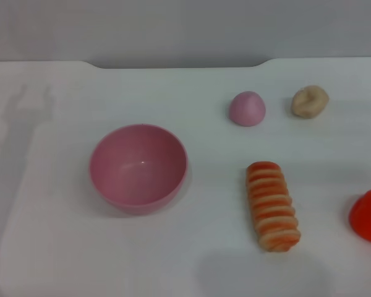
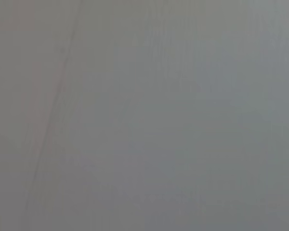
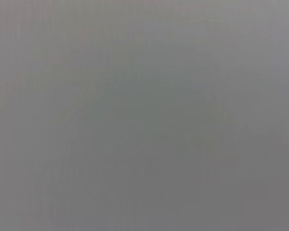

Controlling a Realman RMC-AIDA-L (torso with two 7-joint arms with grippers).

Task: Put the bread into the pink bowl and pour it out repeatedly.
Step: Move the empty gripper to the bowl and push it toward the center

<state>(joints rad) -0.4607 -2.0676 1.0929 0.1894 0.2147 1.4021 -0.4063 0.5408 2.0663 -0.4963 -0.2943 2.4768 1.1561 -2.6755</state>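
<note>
The pink bowl point(image 1: 138, 167) stands upright and empty on the white table, left of centre in the head view. The bread point(image 1: 272, 205), a ridged loaf with orange and cream stripes, lies on the table to the right of the bowl, its length running front to back. Bowl and bread are apart, with bare table between them. Neither gripper shows in the head view. Both wrist views hold only a plain grey surface, with no fingers and no objects.
A small solid pink dome point(image 1: 247, 109) and a beige knotted bun point(image 1: 310, 101) sit at the back right. A red object point(image 1: 369, 216) is cut off by the right edge. The table's far edge point(image 1: 173, 64) runs along the back.
</note>
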